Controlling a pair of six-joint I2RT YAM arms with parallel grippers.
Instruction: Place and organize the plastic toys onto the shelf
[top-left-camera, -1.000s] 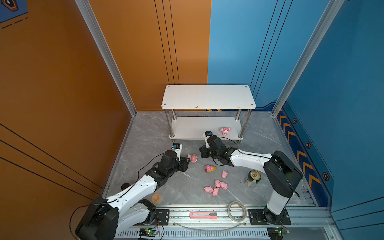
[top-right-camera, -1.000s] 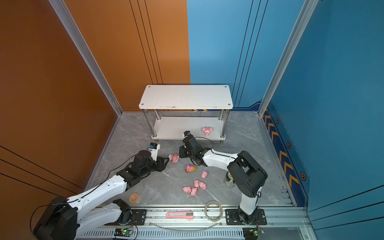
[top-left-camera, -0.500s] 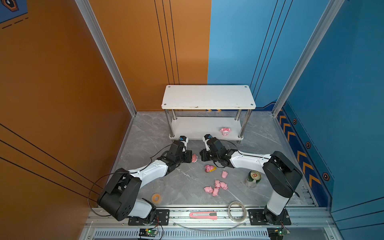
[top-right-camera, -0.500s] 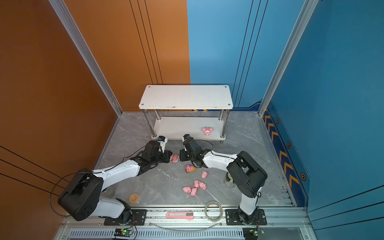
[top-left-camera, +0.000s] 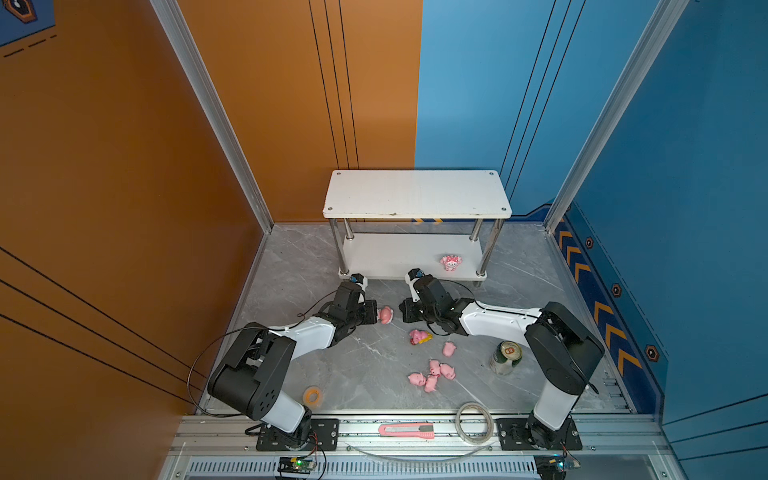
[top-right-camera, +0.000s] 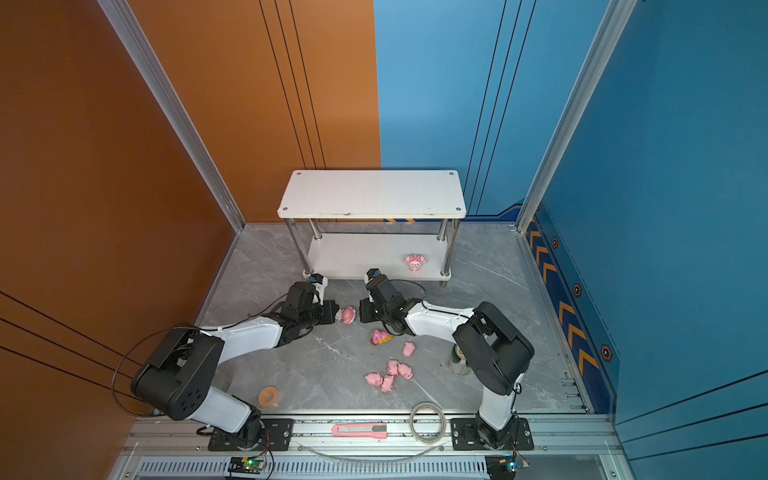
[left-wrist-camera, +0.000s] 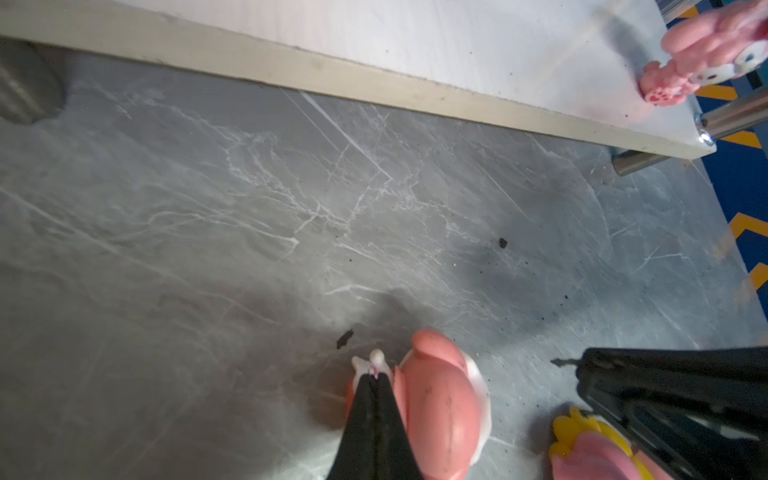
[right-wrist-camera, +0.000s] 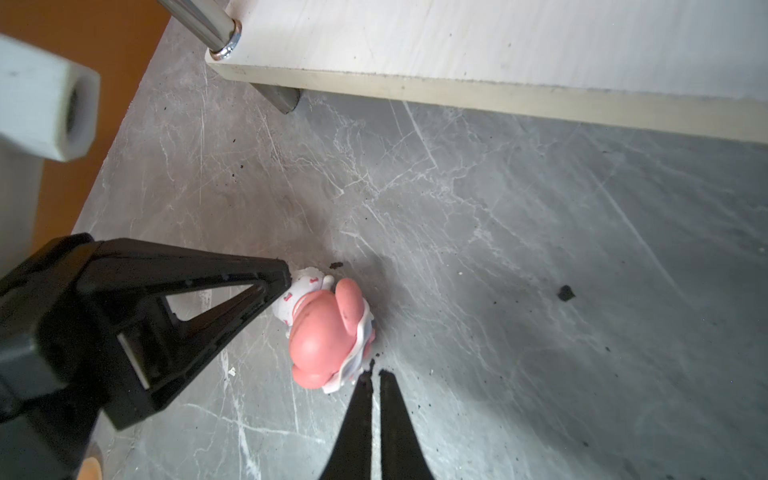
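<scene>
A pink-white figurine (top-left-camera: 385, 314) (top-right-camera: 348, 314) lies on the grey floor in front of the shelf (top-left-camera: 415, 193). My left gripper (left-wrist-camera: 376, 376) (top-left-camera: 376, 314) is shut, its tips pinching a thin white part of that figurine (left-wrist-camera: 440, 407). My right gripper (right-wrist-camera: 374, 374) (top-left-camera: 402, 313) is shut and holds nothing, its tips a little clear of the figurine, to its right. Another pink-white figurine (top-left-camera: 451, 262) stands on the shelf's lower tier. The sunflower-faced figurine (top-left-camera: 419, 336) and several small pink pigs (top-left-camera: 432, 374) lie on the floor nearer the front.
A green can (top-left-camera: 505, 357) stands beside the right arm. A pink utility knife (top-left-camera: 406, 430) and a clear tape ring (top-left-camera: 476, 422) lie on the front rail. An orange tape roll (top-left-camera: 313, 395) is near the left arm's base. Chrome shelf legs (right-wrist-camera: 216, 25) stand close by.
My left arm has reached forward to the pink-white figurine and its jaws have closed on it. The right arm has stayed almost still.
</scene>
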